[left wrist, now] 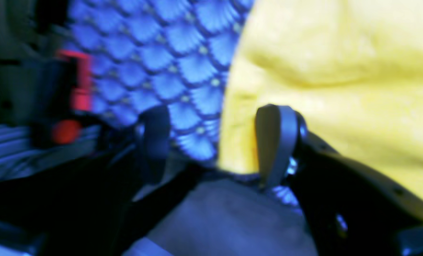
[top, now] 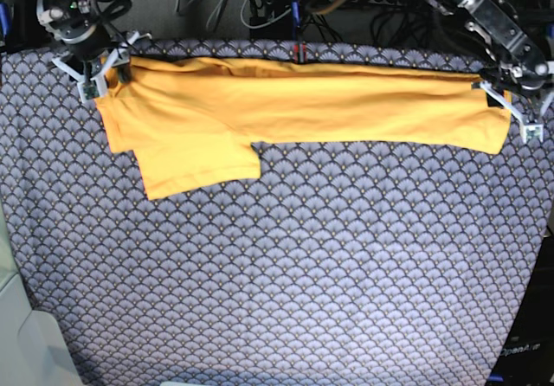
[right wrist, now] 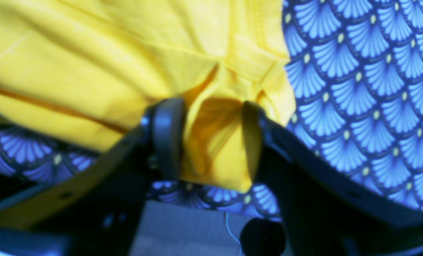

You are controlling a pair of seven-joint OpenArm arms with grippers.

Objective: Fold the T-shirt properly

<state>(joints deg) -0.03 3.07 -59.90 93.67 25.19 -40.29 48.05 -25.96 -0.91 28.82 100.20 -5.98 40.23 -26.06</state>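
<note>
Yellow T-shirt (right wrist: 126,53) corner between right pincer (right wrist: 211,135) jaws

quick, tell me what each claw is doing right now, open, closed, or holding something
Left claw: open, holding nothing, straddling the T-shirt edge.
Right claw: jaws parted with shirt fabric between them; grip cannot be told.

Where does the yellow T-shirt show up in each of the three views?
Left wrist: T-shirt fills the right half, beside the left tool.
Right wrist: T-shirt upper left, a fold between the right tool pads.
Base: T-shirt along the far edge.
Shared landmark: scallop-patterned cloth.
</note>
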